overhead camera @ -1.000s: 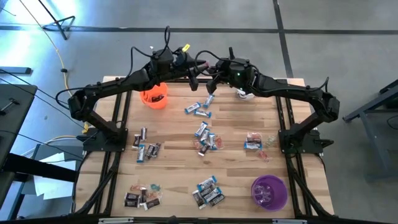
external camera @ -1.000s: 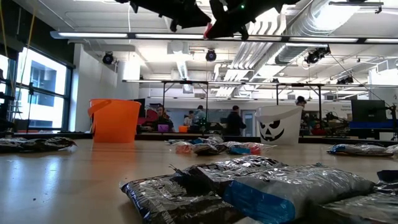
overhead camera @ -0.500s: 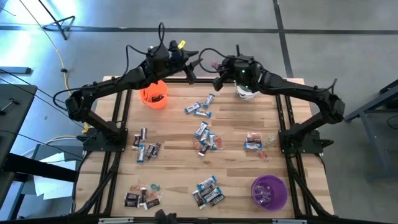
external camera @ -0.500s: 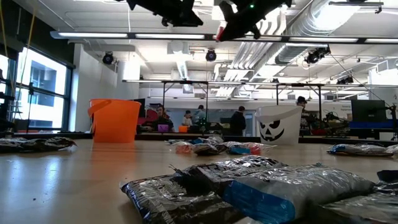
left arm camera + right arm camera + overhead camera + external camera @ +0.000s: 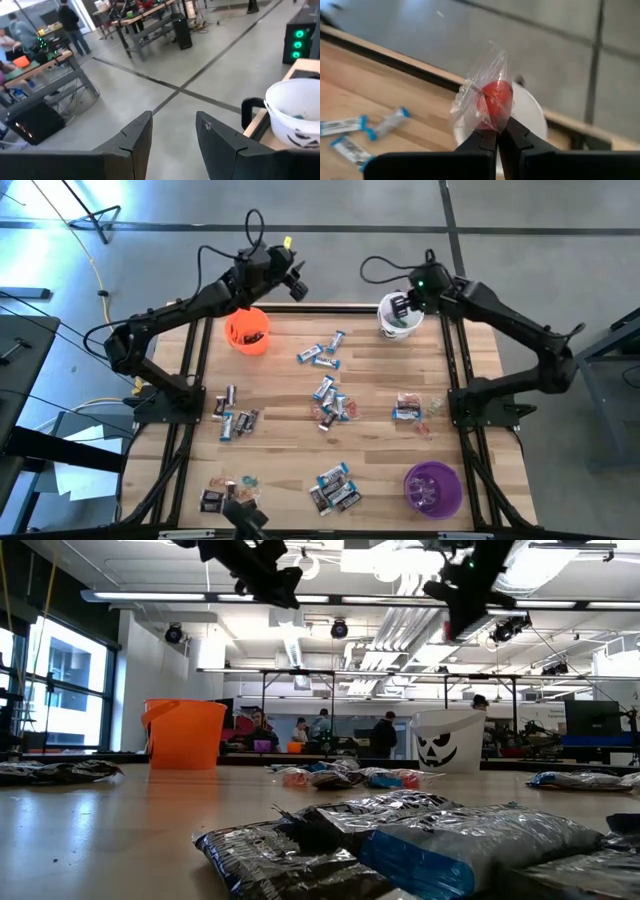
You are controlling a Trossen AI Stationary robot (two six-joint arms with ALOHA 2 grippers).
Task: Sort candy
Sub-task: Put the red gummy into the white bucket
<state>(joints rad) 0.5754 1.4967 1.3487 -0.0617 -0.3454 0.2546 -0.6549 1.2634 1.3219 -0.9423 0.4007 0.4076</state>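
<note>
- Now the right gripper [image 5: 496, 131] pinches 1 red wrapped candy [image 5: 490, 97] above the white cup [image 5: 398, 318].
- Left gripper [image 5: 172, 131], released, hangs beyond the orange cup [image 5: 247, 331].

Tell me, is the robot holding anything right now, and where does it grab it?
Yes. The right pincer pinches a red candy by the bottom of its clear wrapper, over the white cup. The left pincer is open and empty.

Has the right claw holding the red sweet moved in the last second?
Yes. In the high view the right gripper, shut on a red candy, swung from near the table's middle back edge out toward the right, ending over the white cup.
</note>
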